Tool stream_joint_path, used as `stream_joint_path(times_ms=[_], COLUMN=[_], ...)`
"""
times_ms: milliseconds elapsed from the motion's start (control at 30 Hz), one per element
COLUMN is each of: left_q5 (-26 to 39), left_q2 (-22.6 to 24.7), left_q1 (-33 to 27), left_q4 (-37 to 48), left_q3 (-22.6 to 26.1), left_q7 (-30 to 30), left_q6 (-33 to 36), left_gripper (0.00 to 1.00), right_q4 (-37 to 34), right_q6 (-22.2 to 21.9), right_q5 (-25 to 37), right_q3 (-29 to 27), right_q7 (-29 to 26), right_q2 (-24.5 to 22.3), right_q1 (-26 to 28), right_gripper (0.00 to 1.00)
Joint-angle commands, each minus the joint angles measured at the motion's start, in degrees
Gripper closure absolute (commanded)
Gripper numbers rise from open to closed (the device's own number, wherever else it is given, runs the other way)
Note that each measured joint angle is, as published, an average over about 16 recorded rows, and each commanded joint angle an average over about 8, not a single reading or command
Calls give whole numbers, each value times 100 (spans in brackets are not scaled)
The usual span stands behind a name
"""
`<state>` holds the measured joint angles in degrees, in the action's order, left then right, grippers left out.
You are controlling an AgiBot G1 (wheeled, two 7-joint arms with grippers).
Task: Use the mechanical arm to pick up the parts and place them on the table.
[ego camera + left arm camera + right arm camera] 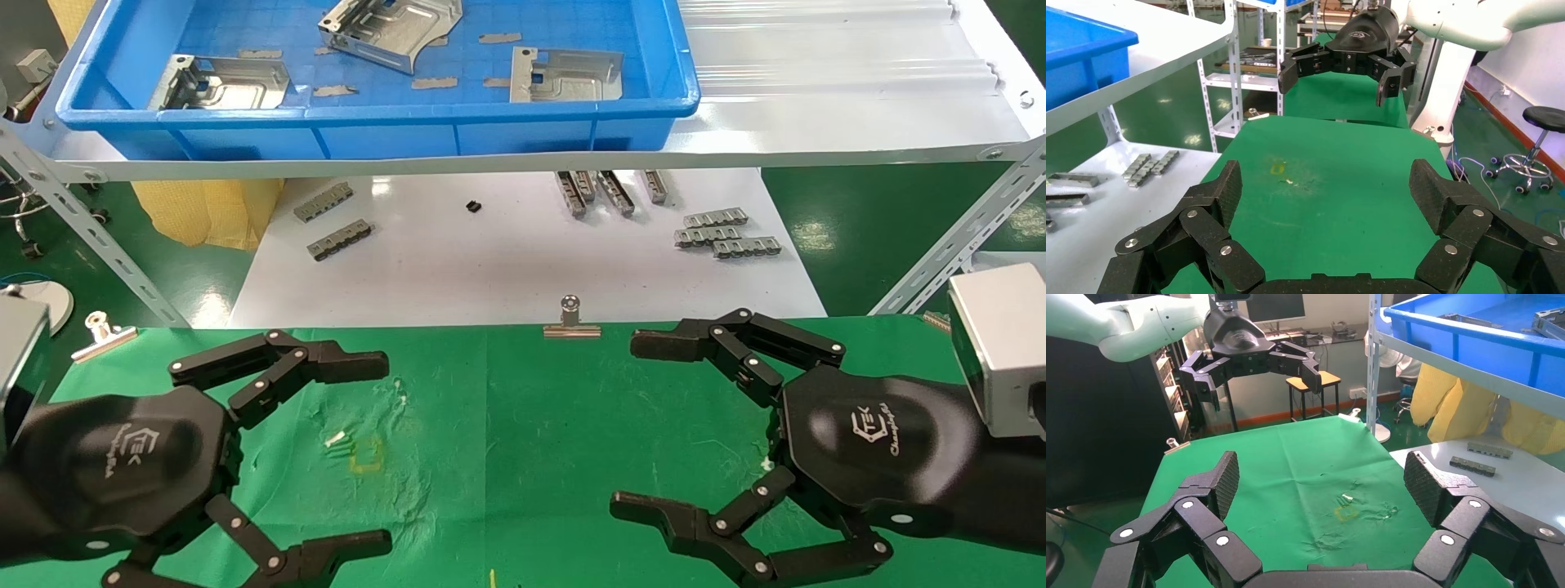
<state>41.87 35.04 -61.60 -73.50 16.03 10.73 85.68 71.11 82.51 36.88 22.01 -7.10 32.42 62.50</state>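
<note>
Three silver stamped parts lie in a blue bin (384, 135) on the shelf at the back: one on the left (221, 82), one in the middle (392, 28), one on the right (564, 75). My left gripper (368, 453) hovers open and empty over the left of the green table (531, 425), near its yellow square mark (366, 465). My right gripper (636, 425) hovers open and empty over the right of the table. The left wrist view shows its open gripper (1329, 184) over bare cloth. The right wrist view shows the same for its own gripper (1321, 478).
A white corrugated shelf (817, 82) carries the bin. Below it a glossy white board (507, 261) holds grey toothed strips (331, 200) (727, 233). Binder clips (571, 320) (102, 333) pinch the cloth's far edge. Slanted shelf struts stand at both sides.
</note>
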Motion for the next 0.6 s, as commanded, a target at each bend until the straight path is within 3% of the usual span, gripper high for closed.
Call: stream_joint_path(times_ms=[33, 200, 467, 600], left_q5=[0, 0, 0, 0], left_q2=[0, 0, 0, 0], left_q1=[0, 0, 0, 0], left_q4=[0, 0, 0, 0], left_q3=[0, 0, 0, 0], left_q7=[0, 0, 0, 0], left_q6=[0, 0, 0, 0], left_gripper=[0, 0, 0, 0], right_q4=[0, 0, 0, 0], right_q6=[0, 0, 0, 0], right_q5=[0, 0, 0, 0], right_q3=[0, 0, 0, 0], right_q7=[0, 0, 0, 0], right_q2=[0, 0, 0, 0], right_q1=[0, 0, 0, 0], right_gripper=[0, 0, 100, 100])
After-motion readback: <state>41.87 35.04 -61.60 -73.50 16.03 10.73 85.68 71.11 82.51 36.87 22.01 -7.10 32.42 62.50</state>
